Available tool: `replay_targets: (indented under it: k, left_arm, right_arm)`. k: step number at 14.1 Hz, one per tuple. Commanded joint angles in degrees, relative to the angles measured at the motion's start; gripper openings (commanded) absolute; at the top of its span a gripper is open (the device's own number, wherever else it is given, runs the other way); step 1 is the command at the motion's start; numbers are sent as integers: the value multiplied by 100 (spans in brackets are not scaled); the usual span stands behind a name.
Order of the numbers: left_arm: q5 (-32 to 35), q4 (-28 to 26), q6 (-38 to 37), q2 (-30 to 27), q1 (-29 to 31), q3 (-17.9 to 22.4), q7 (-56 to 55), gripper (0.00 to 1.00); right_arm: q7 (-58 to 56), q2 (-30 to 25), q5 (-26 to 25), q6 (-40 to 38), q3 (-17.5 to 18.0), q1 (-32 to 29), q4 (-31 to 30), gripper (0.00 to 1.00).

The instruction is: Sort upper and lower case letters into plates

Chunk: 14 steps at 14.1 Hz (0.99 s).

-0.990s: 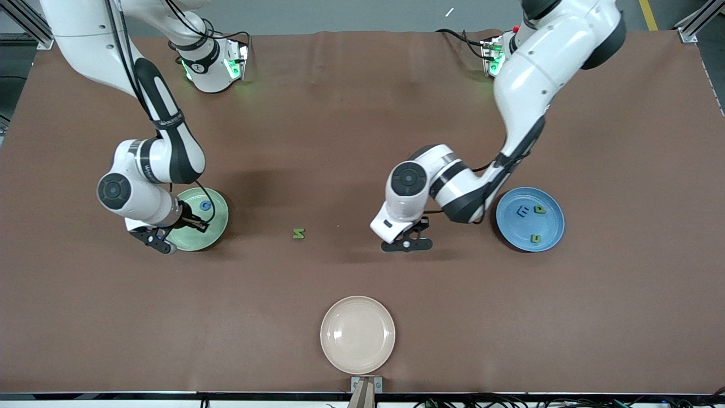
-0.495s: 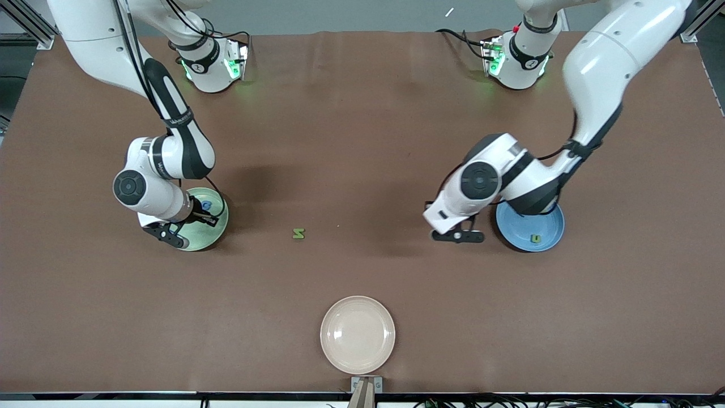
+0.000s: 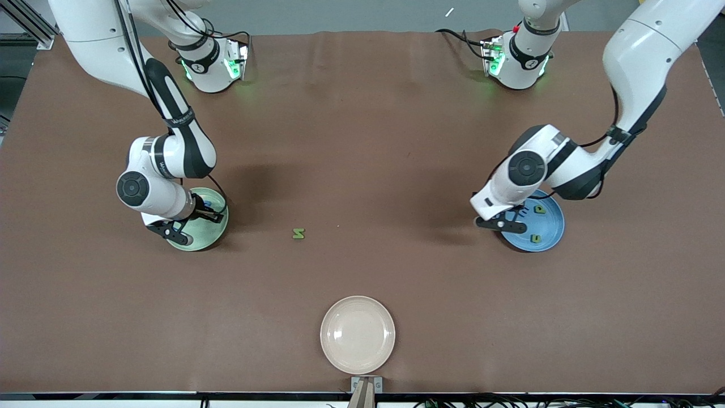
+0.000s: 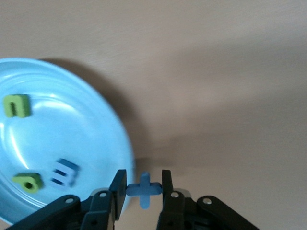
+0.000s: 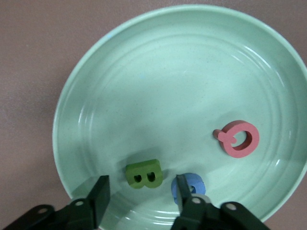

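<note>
Hovering over the light green plate, frame left at the right arm's end: right gripper, fingers parted, empty; three letters inside. Centre frame, one green letter loose on the tabletop; bottom centre, one cream plate. At the blue plate rim, left gripper pinching a blue t by its crossbar; three more inside. Probably light, stiff: best pinched on flat edges.

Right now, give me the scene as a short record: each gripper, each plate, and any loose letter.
left gripper: shut on blue t letter, beside blue plate
right gripper: open over green plate
green plate contents: green B, pink Q, blue letter
blue plate contents: three letters
loose letter: green Z on table
cream plate: nearest front camera
</note>
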Motion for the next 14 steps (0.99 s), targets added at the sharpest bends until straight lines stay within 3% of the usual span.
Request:
replay_targets:
  k: [1, 3, 5, 9, 14]
  left_arm:
    - [153, -392, 251, -219, 581, -159, 445, 10]
    - [161, -401, 251, -219, 879, -255, 796, 10]
    - [161, -409, 251, -184, 1048, -299, 947, 10]
    - [153, -366, 251, -184, 1259, -519, 1035, 10]
    - [153, -366, 251, -148, 1417, -528, 1404, 10]
  right_arm:
    - [-107, -292, -9, -572, 17, -23, 171, 100]
    - [-36, -319, 34, -1320, 34, 38, 672, 100]
    - [-36, -346, 44, -1586, 60, 231, 911, 100]
    - [725, -275, 579, -1034, 78, 969, 1017, 100]
    - [2476, 347, 518, -655, 69, 1655, 1596, 100]
